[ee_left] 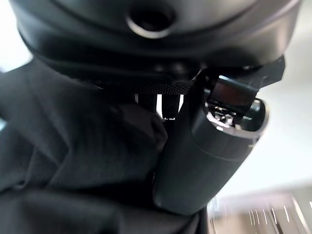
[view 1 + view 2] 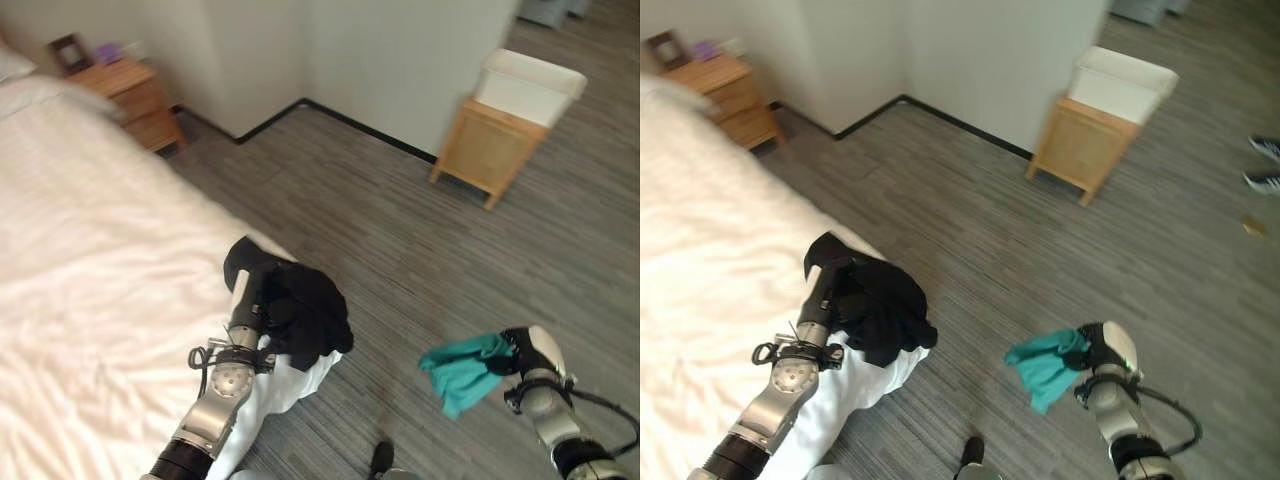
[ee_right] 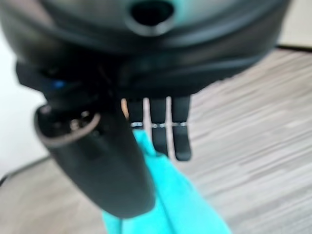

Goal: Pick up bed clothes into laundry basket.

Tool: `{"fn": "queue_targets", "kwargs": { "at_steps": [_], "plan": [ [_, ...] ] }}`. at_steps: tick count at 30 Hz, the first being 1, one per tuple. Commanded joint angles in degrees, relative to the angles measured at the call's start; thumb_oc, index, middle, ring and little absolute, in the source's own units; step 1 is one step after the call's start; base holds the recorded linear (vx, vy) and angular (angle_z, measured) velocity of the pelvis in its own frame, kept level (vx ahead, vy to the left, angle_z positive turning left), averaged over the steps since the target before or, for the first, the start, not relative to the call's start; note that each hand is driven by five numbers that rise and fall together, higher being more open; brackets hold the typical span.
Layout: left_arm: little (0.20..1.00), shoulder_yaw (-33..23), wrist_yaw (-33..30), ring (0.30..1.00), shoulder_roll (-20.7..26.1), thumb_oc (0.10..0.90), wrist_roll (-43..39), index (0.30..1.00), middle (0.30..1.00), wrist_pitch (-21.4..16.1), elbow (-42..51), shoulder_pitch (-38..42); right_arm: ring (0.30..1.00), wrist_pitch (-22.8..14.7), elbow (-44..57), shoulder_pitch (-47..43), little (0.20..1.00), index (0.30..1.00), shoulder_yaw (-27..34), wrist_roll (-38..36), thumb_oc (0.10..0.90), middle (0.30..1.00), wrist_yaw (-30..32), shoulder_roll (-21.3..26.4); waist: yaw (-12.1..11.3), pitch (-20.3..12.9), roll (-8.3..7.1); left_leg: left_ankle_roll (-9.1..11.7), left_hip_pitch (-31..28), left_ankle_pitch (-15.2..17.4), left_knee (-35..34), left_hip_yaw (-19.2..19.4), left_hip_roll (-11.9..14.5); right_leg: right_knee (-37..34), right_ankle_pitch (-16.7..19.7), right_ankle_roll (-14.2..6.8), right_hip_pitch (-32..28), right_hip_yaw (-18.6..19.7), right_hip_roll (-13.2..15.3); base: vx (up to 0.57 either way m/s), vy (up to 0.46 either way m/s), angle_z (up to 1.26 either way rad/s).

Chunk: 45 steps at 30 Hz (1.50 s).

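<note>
At seven o'clock the left hand (image 2: pixel 262 292) is clutching a black garment (image 2: pixel 305 312) at the bed (image 2: pixel 90 260) edge, while at five o'clock the right hand (image 2: pixel 528 352) is pinching a teal cloth (image 2: pixel 462 368); both should be carried firmly gripped to the white laundry basket (image 2: pixel 528 86) at one o'clock.

Open grey wood-grain floor (image 2: pixel 400 230) spans between white-sheeted bed (image 2: pixel 90 260) and far wall; wide passage there. White plastic laundry basket (image 2: pixel 528 85) sits on small light-wood cabinet (image 2: pixel 490 150) against wall, top open, air above it free. Wooden nightstand (image 2: pixel 135 100) fills corner beside bed head. Black garment (image 2: pixel 300 310) bunched at bed's near corner, overhanging edge. Teal cloth (image 2: pixel 462 368) hangs over floor, well apart from bed. Person's shoes (image 2: pixel 1265 165) at floor's right edge.
</note>
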State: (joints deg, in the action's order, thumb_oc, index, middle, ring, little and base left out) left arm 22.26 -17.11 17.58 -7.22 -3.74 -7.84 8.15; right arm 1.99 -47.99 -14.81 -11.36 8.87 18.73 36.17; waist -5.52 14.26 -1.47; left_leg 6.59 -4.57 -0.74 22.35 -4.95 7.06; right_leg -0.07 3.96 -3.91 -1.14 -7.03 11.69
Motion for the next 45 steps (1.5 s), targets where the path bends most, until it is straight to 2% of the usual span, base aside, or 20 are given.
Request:
{"fn": "queue_targets", "kwargs": {
  "at_steps": [1,4,6,8,10,12,13,14,19,22,26,30,31,32,34,36,38,39,42,45],
  "plan": [
    [0.300,1.18,-2.31,0.300,-2.95,0.400,-5.98,0.300,0.300,-7.70,8.81,10.66,0.300,-1.12,-0.95,-12.43,0.300,0.300,-5.36,2.11,0.400,0.300,4.65,3.85,-4.14,0.62,2.03,-2.33,19.08,0.96,10.44,-2.81,-9.54,-2.80,-7.77,-0.28,-8.22,2.76,-4.12,0.29,-0.081,-1.30],
    [0.300,4.07,-0.88,0.300,-3.75,0.400,-10.31,0.300,0.300,-8.11,9.13,11.33,0.300,-0.46,-8.71,-17.68,0.300,0.300,-8.56,0.88,0.400,0.300,4.69,2.83,-8.45,-0.22,4.48,-2.55,24.27,-1.95,-2.30,-2.15,-14.21,-4.14,-9.84,0.13,-11.14,7.70,-7.66,0.37,0.054,-0.63],
    [0.300,5.04,-0.03,0.300,-3.17,0.400,-10.96,0.300,0.300,-8.36,8.95,8.45,0.300,0.43,-13.20,-19.49,0.300,0.300,-9.98,2.02,0.400,0.300,4.47,4.73,-11.05,-1.91,5.74,-3.57,20.07,-3.61,-14.76,-2.76,-13.43,-1.36,-13.61,-0.06,-13.20,9.54,-8.61,0.50,0.005,-0.99],
    [0.300,7.76,1.35,0.300,-4.12,0.400,-16.69,0.300,0.300,-8.32,8.68,8.77,0.300,2.00,-12.67,-22.79,0.300,0.300,-12.00,3.09,0.400,0.300,3.14,0.15,-11.57,-3.21,3.84,-6.66,17.74,-3.23,-14.89,-2.59,-14.10,7.76,-10.09,-3.21,-11.80,8.96,-6.86,0.42,0.013,-1.06],
    [0.300,8.86,1.17,0.300,-4.49,0.400,-17.98,0.300,0.300,-8.36,8.50,9.20,0.300,1.58,-10.51,-21.18,0.300,0.300,-10.69,4.30,0.400,0.300,3.37,1.63,-8.54,-1.71,3.92,-7.93,13.60,-2.73,-17.01,-3.44,-13.47,22.82,1.77,-10.23,-4.18,9.06,-4.21,0.27,0.038,-0.32],
    [0.300,9.21,0.92,0.300,-4.77,0.400,-17.57,0.300,0.300,-7.83,8.73,10.06,0.300,1.33,-9.42,-20.42,0.300,0.300,-10.47,4.66,0.400,0.300,3.52,2.20,-6.05,-0.86,5.15,-8.46,11.07,-2.65,-19.07,-3.92,-11.91,31.87,2.89,-10.32,0.30,9.43,-4.62,0.16,0.023,0.09],
    [0.300,9.68,1.01,0.300,-4.87,0.400,-16.00,0.300,0.300,-7.67,8.49,11.14,0.300,0.66,-8.13,-19.13,0.300,0.300,-9.67,4.88,0.400,0.300,3.76,2.40,-2.64,-0.35,7.58,-8.91,6.37,-2.46,-23.48,-5.65,-9.26,40.65,0.73,-8.66,7.09,7.69,-5.25,0.19,0.013,0.56],
    [0.300,10.06,0.76,0.300,-5.40,0.400,-15.71,0.300,0.300,-7.80,8.50,12.09,0.300,0.67,-7.18,-18.60,0.300,0.300,-9.29,5.17,0.400,0.300,3.64,3.05,-0.79,0.07,7.96,-8.63,3.76,-2.13,-25.41,-5.87,-8.56,42.23,-0.90,-7.45,10.59,6.10,-3.94,0.29,-0.016,0.60],
    [0.300,10.69,1.62,0.300,-5.95,0.400,-14.52,0.300,0.300,-8.03,7.65,13.71,0.300,0.08,-5.10,-16.98,0.300,0.300,-8.30,4.82,0.400,0.300,2.95,4.68,3.73,0.38,5.92,-6.62,-2.18,3.17,-26.85,-6.21,-7.81,20.06,-4.88,-5.68,12.72,-0.20,-2.39,0.29,-0.223,0.03],
    [0.300,10.02,2.28,0.300,-5.24,0.400,-12.66,0.300,0.300,-8.04,7.22,12.46,0.300,-0.18,-2.35,-14.21,0.300,0.300,-6.57,4.93,0.400,0.300,3.06,5.22,5.49,-0.01,5.35,-5.43,-4.48,5.77,-27.15,-7.19,-6.82,5.58,-1.01,-6.29,12.34,2.34,-3.27,0.26,-0.344,0.06],
    [0.300,6.51,1.44,0.300,-4.10,0.400,-11.24,0.300,0.300,-7.98,6.60,8.20,0.300,-0.40,1.52,-10.89,0.300,0.300,-4.21,5.68,0.400,0.300,3.13,5.86,5.81,0.07,5.04,-3.33,-6.66,7.32,-26.63,-7.36,-4.55,2.89,4.39,-7.90,13.05,2.55,0.71,0.14,-0.352,0.04],
    [0.300,3.52,0.85,0.300,-3.37,0.400,-11.16,0.300,0.300,-7.68,5.35,6.22,0.300,-0.58,4.98,-8.49,0.300,0.300,-5.10,8.28,0.400,0.300,2.36,4.81,4.59,-1.90,4.62,-0.72,-6.52,8.80,-23.38,-4.75,-1.12,0.84,2.60,-7.06,9.10,-1.71,1.61,0.09,-0.357,-0.07],
    [0.300,-0.14,0.40,0.300,-2.95,0.400,-11.31,0.300,0.300,-7.09,5.42,5.21,0.300,-4.76,13.94,-0.14,0.300,0.300,-1.13,-0.74,0.400,0.300,-1.65,2.04,5.63,-1.80,4.68,0.60,-3.10,2.09,-13.95,-1.97,1.16,-0.11,1.31,-5.69,6.93,-0.80,-0.49,0.07,-0.347,-0.23],
    [0.300,-0.10,0.42,0.300,-2.95,0.400,-11.33,0.300,0.300,-7.14,5.33,5.20,0.300,-4.68,14.06,0.00,0.300,0.300,-1.09,-0.74,0.400,0.300,-1.67,2.03,5.57,-1.96,5.03,0.62,-3.11,2.94,-13.45,-1.97,1.55,-0.32,0.89,-5.77,6.60,-0.90,-0.89,0.07,-0.335,-0.46],
    [0.300,-2.04,-0.29,0.300,-1.68,0.400,-10.30,0.300,0.300,-6.17,6.80,4.95,0.300,-6.29,22.68,5.73,0.300,0.300,1.99,-1.22,0.400,0.300,-1.67,3.46,6.01,0.27,3.97,-0.19,5.47,-6.90,3.40,-2.70,2.41,-0.49,0.17,-2.89,4.06,0.40,-1.49,0.07,-0.297,-0.61],
    [0.300,-2.28,-0.33,0.300,-1.82,0.400,-9.06,0.300,0.300,-5.54,8.90,5.48,0.300,-6.88,27.15,8.77,0.300,0.300,3.70,-1.23,0.400,0.300,-2.08,4.94,5.39,1.69,2.88,-1.92,10.47,-7.36,15.40,-2.17,1.36,-1.79,-1.00,-1.27,1.27,2.24,-2.14,0.08,-0.296,-0.98],
    [0.300,-2.84,-0.50,0.300,-2.68,0.400,-9.15,0.300,0.300,-5.25,10.13,5.10,0.300,-5.61,29.88,7.65,0.300,0.300,2.50,0.42,0.400,0.300,-3.35,3.61,4.74,2.53,2.77,-2.60,15.09,-3.49,22.31,-0.29,-3.32,-1.75,-1.76,-0.52,0.21,4.47,-2.46,0.14,-0.188,-1.34],
    [0.300,-2.87,0.23,0.300,-2.97,0.400,-9.05,0.300,0.300,-5.58,11.53,3.40,0.300,-5.88,31.45,7.35,0.300,0.300,1.68,0.41,0.400,0.300,-3.57,2.06,3.37,2.56,3.11,-3.16,17.75,0.56,22.60,1.44,-8.66,-1.87,-2.54,-0.38,-1.07,6.80,-3.64,0.33,-0.162,-1.20],
    [0.300,-2.13,1.12,0.300,-3.03,0.400,-9.59,0.300,0.300,-5.90,11.64,3.09,0.300,-5.97,32.25,7.25,0.300,0.300,1.53,0.60,0.400,0.300,-3.88,1.33,1.68,2.03,3.18,-3.46,20.37,1.17,17.44,3.87,-12.10,-1.99,-3.65,-0.77,-2.62,8.50,-3.88,0.24,-0.083,-0.95],
    [0.300,-1.65,1.18,0.300,-3.14,0.400,-10.66,0.300,0.300,-5.95,11.51,3.88,0.300,-6.23,32.44,7.75,0.300,0.300,0.76,1.50,0.400,0.300,-3.36,1.00,-0.07,1.47,4.80,-3.91,21.28,-0.09,3.67,8.91,-11.31,-2.45,-6.53,-1.01,-5.93,8.71,-4.96,0.44,-0.031,-0.56]
  ]
}}
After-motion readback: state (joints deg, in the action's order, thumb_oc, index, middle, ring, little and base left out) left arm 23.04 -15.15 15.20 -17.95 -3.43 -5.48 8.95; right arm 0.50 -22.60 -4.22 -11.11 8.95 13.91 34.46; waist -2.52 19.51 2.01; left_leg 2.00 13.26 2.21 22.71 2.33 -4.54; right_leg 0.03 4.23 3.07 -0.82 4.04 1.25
